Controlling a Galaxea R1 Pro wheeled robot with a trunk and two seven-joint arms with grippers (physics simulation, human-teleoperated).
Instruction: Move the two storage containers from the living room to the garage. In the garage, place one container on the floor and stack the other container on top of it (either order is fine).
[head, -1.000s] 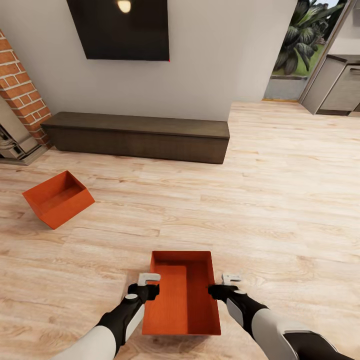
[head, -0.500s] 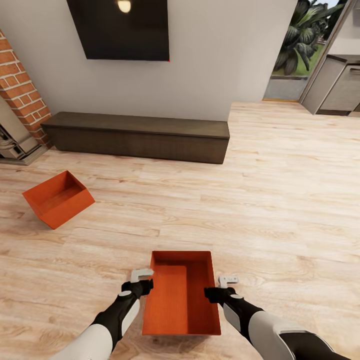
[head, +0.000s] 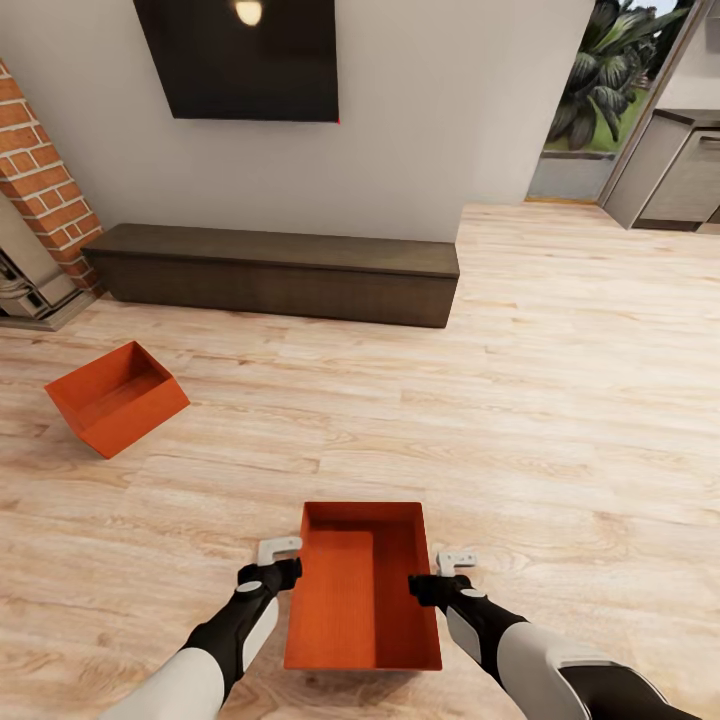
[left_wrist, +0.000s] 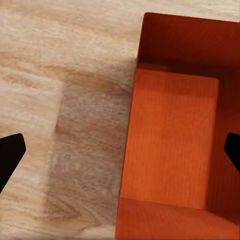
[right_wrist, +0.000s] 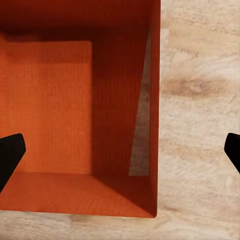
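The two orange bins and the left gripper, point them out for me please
near bin (head: 345, 600), head view, on its inside bottom.
far bin (head: 108, 395), head view, on its inside bottom.
left gripper (head: 284, 560), head view, between its fingertips at the near bin's left wall.

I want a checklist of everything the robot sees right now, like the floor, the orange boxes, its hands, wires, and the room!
Surface: light wood plank floor.
Job's things: near container between both arms, upright, empty; far container by the fireplace, tilted.
Clutter: nothing seen.
Grippers: left gripper and right gripper open, each straddling a long wall of the near container.
Cables: nothing seen.
Surroundings: wall TV, dark low bench, brick fireplace, plant outside.
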